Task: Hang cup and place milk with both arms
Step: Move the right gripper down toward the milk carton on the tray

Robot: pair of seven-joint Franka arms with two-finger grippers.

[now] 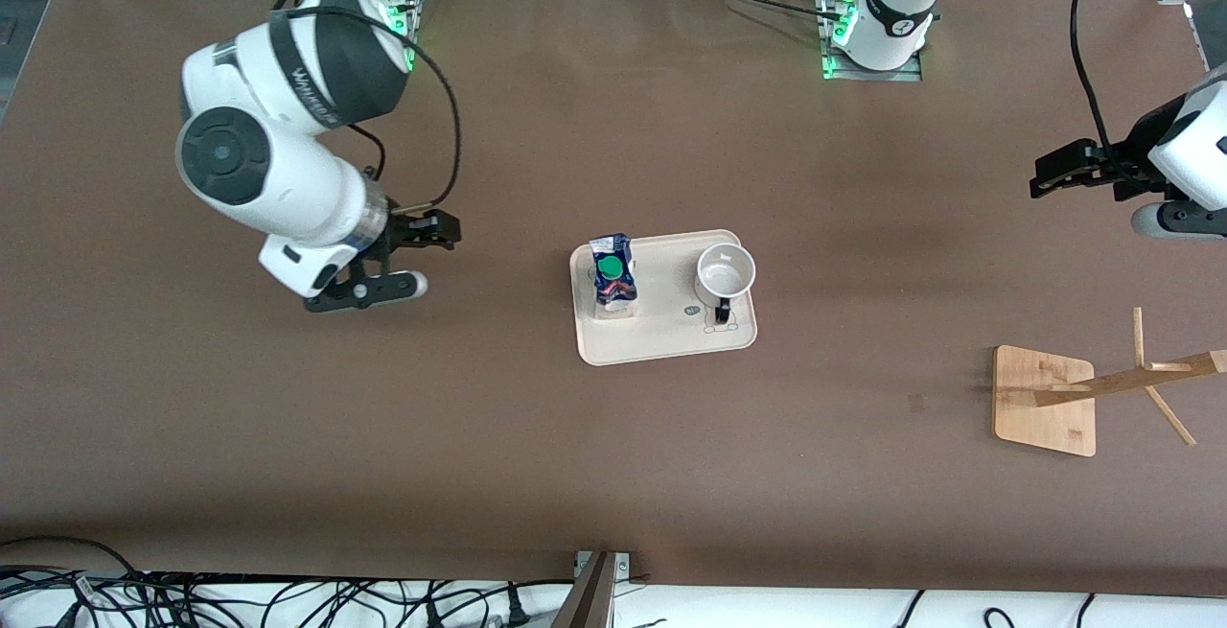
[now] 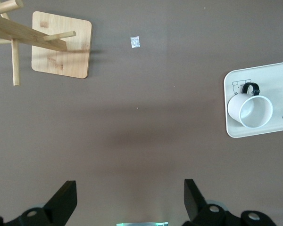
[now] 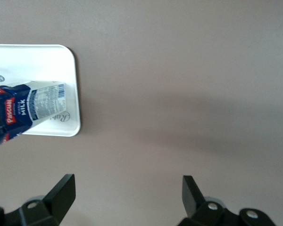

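Spreading under everything, the matte brown table (image 1: pixel 613 475) carries a cream rectangular tray (image 1: pixel 661 345) with rounded corners, which serves as the landmark here. Over the table toward the right arm's end from the tray hangs the right gripper (image 1: pixel 422 259), glossy white arm above it, its black fingers (image 3: pixel 61 193) spread wide apart and empty. Toward the left arm's end from the tray, the left gripper (image 1: pixel 1054 173) hovers over bare table, its black fingers (image 2: pixel 66 200) likewise wide apart, holding nothing. Nearer the front camera than the tray and toward the left arm's end stands a pale bamboo rack (image 1: pixel 1045 400): a flat square base with rounded corners and a post with thin pegs. On the tray the milk (image 1: pixel 613 278), a dark-blue and white gable-top carton with round green cap, stands upright at the right arm's end. The cup (image 1: pixel 726 273), smooth white ceramic with a black loop handle, sits upright on the tray's other end, apart from the carton.
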